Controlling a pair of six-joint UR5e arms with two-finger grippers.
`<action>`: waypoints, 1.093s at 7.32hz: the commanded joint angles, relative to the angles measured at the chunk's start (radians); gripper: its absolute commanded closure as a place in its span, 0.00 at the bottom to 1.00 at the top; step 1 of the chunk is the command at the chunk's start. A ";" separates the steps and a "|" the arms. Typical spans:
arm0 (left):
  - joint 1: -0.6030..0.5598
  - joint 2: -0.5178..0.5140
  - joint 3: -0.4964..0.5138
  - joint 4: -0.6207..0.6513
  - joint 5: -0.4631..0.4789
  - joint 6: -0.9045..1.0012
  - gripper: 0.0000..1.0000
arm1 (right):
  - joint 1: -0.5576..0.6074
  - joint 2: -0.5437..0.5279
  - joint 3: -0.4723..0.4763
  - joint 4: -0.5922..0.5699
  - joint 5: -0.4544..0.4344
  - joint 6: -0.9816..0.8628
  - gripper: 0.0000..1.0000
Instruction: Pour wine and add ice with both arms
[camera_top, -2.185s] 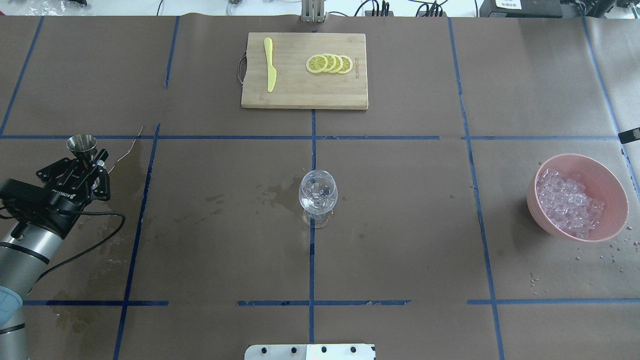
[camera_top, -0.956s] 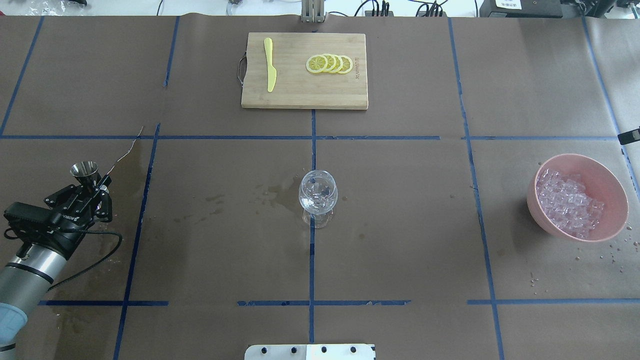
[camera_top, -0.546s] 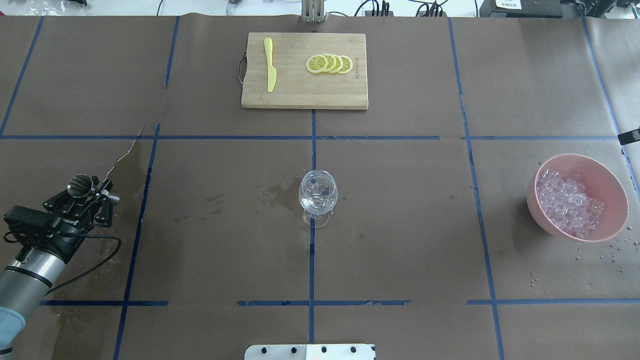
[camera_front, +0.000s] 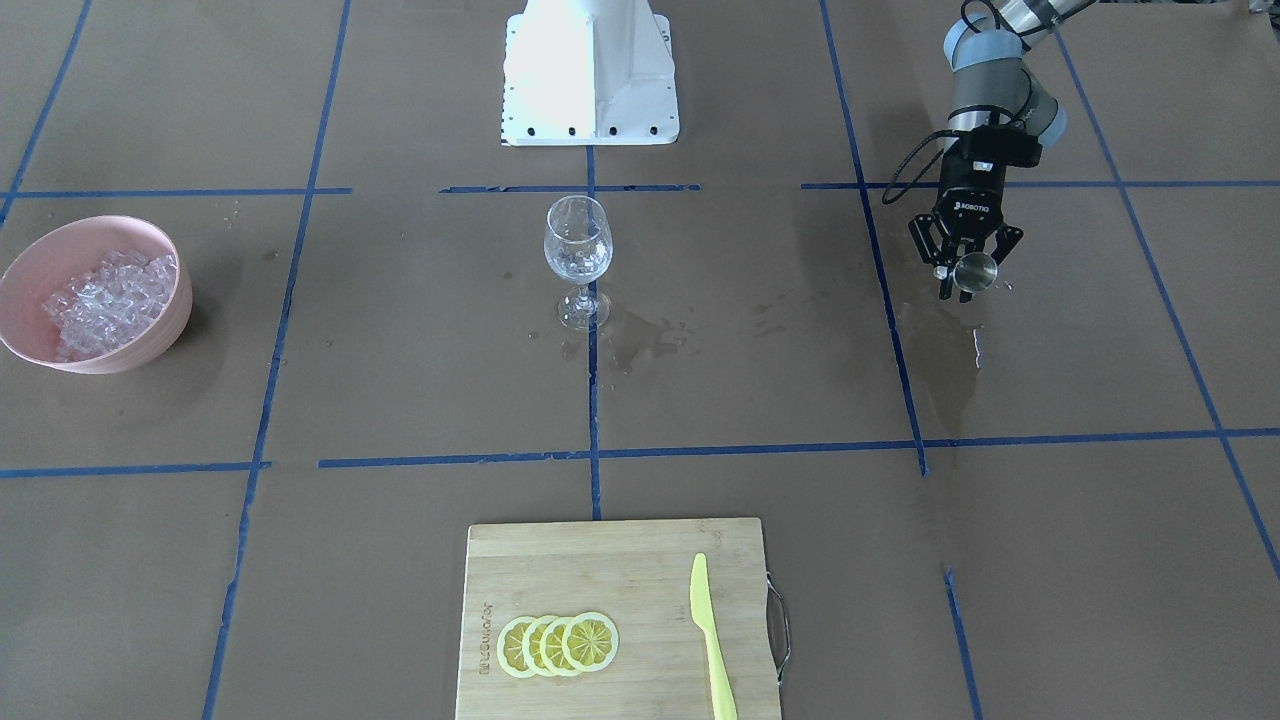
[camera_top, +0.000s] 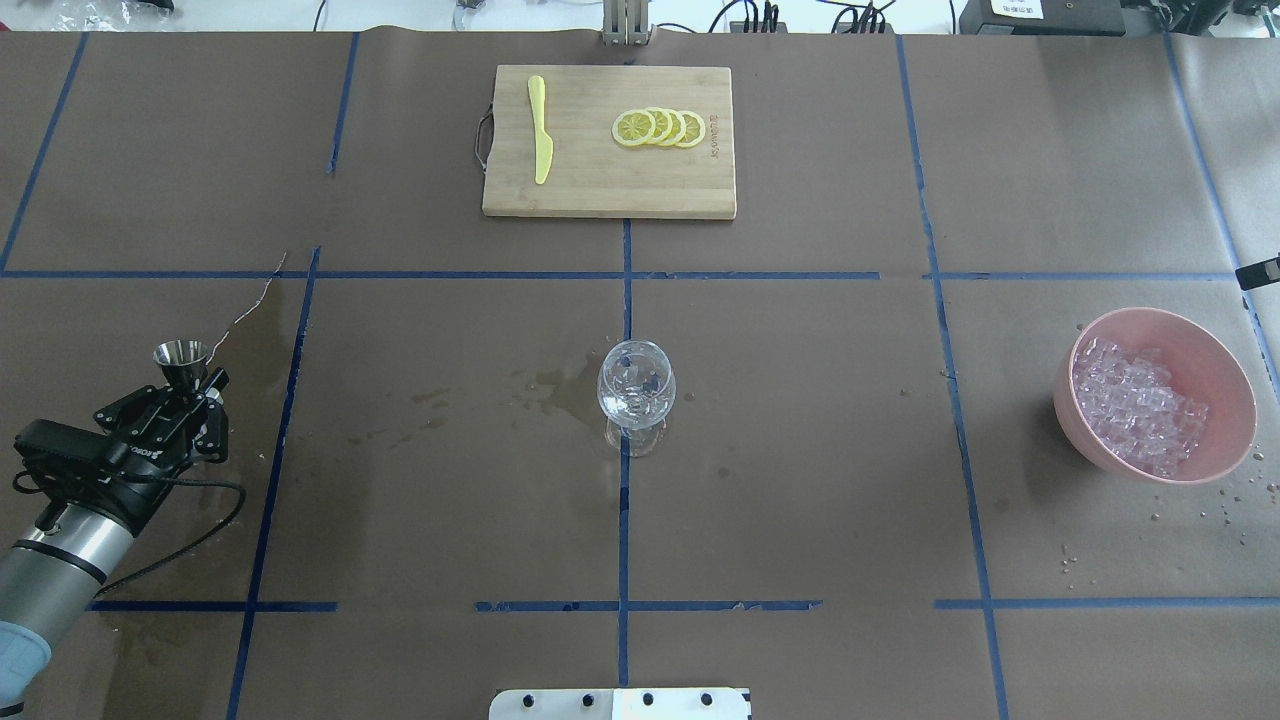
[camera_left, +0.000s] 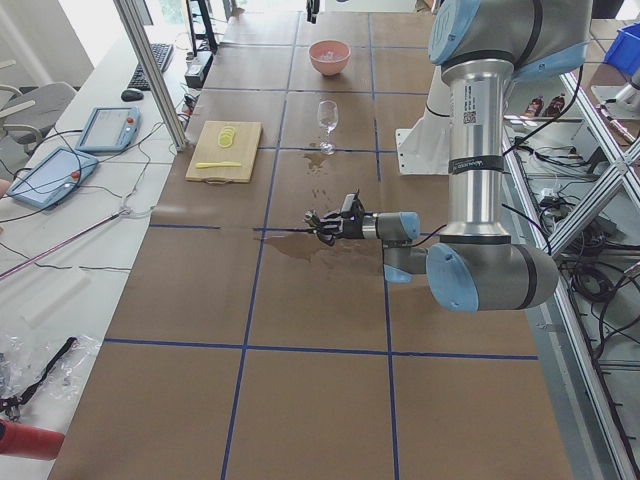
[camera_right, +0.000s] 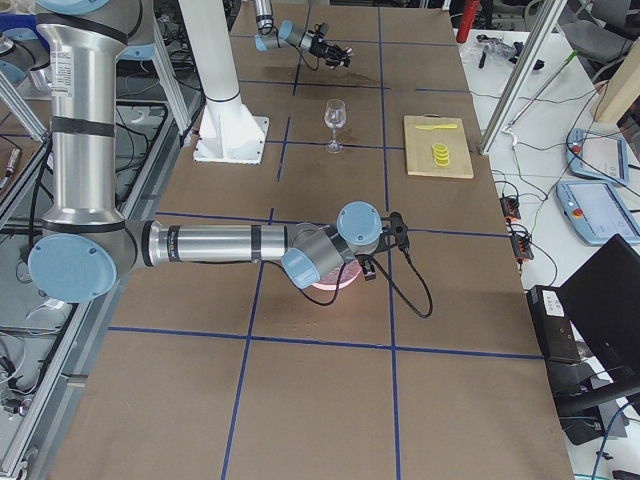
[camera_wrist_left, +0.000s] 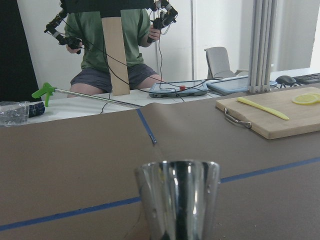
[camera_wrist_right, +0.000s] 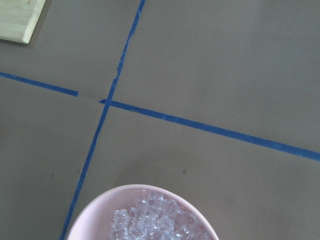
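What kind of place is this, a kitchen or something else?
Probably a robotics lab: a grey robot arm, a paper-covered table gridded in blue tape, and teach pendants alongside.

wine: dark wet patches on paper beside glass. ice: clear cubes heaped in pink bowl. left arm low, steel cup gripped; right arm stretched above bowl.

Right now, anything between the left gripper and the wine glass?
No objects. Overhead view: from the left gripper, shut on the metal jigger, to the wine glass, only a blue tape line and wet patches.
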 joint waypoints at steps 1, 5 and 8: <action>0.015 0.000 0.005 0.001 -0.004 -0.026 0.70 | 0.000 0.000 -0.003 -0.001 0.000 0.000 0.00; 0.015 0.008 0.008 -0.002 -0.002 -0.026 0.63 | 0.000 0.000 -0.001 -0.001 0.000 0.002 0.00; 0.015 0.014 0.008 0.002 -0.004 -0.026 0.57 | 0.000 0.000 -0.001 -0.001 0.000 0.002 0.00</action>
